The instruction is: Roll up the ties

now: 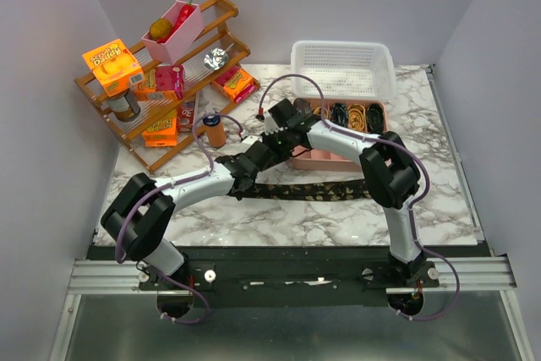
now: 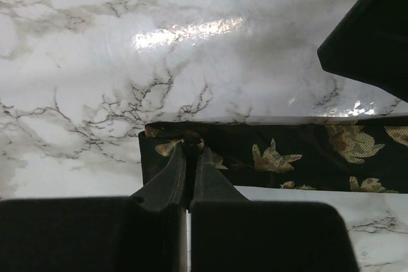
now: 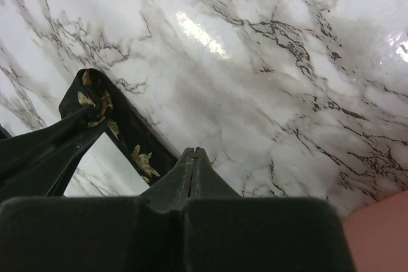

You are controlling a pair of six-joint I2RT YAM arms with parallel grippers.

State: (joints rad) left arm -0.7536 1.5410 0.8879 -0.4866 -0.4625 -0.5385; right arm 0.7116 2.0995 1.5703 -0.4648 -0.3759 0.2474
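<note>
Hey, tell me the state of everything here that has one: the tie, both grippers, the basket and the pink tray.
tie: unrolled, lying flat along the table
left gripper: shut on the tie's end
right gripper: shut, tips at the tie's edge
white basket: upright, looks empty
pink tray: holds dark and gold coils

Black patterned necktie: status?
Left gripper shut on end of black gold-patterned fabric necktie. Right gripper shut beside it. Lies unrolled. Pink plastic tray close behind.
</note>
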